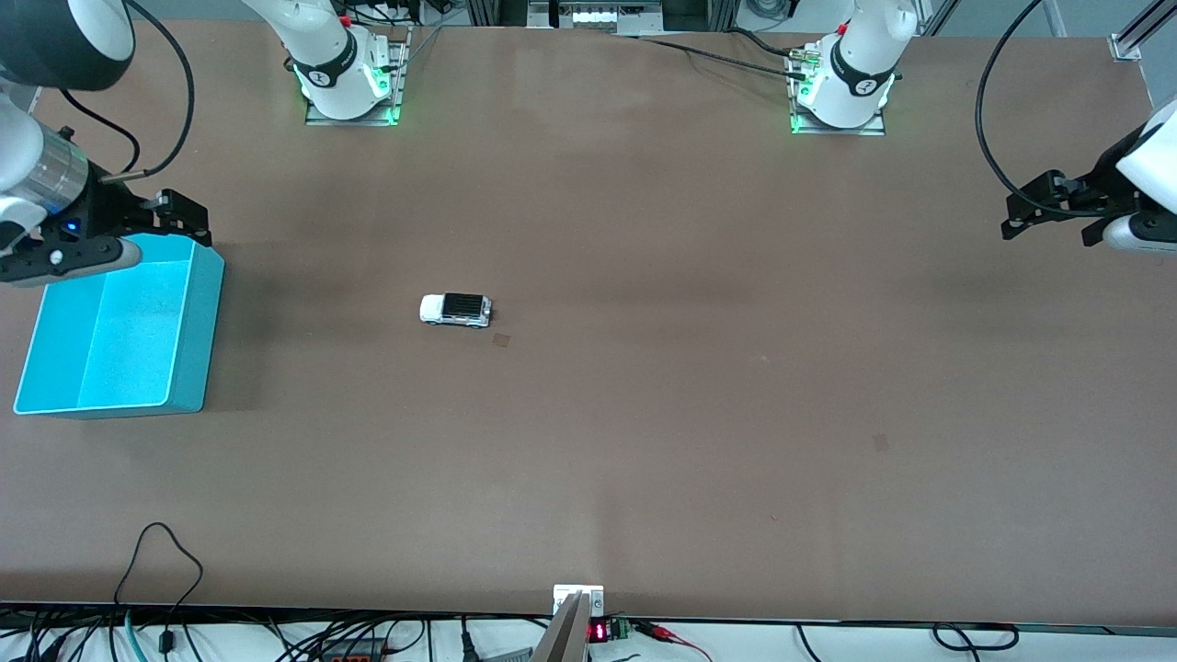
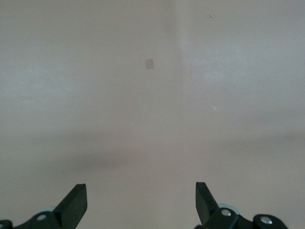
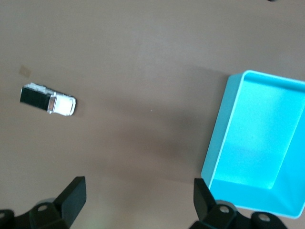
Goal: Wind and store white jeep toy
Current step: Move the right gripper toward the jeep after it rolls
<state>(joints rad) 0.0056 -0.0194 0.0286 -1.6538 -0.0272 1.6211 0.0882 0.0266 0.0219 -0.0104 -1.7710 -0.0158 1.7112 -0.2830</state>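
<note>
The white jeep toy (image 1: 455,310) stands on its wheels on the brown table, near the middle and somewhat toward the right arm's end. Its roof is black and its front is white. The right wrist view also catches the jeep (image 3: 47,100), well away from the fingers. My right gripper (image 1: 188,221) hangs open and holds nothing over the rim of the blue bin; in its own view the right gripper (image 3: 139,191) is over bare table. At the left arm's end my left gripper (image 1: 1048,221) waits open, and the left gripper (image 2: 141,195) shows only bare table between its fingers.
An empty turquoise bin (image 1: 207,322) sits at the right arm's end of the table, its wall (image 3: 217,143) also in the right wrist view. Both arm bases (image 1: 349,83) (image 1: 841,92) stand along the edge farthest from the front camera. Cables (image 1: 165,570) and a small device (image 1: 579,602) lie along the nearest edge.
</note>
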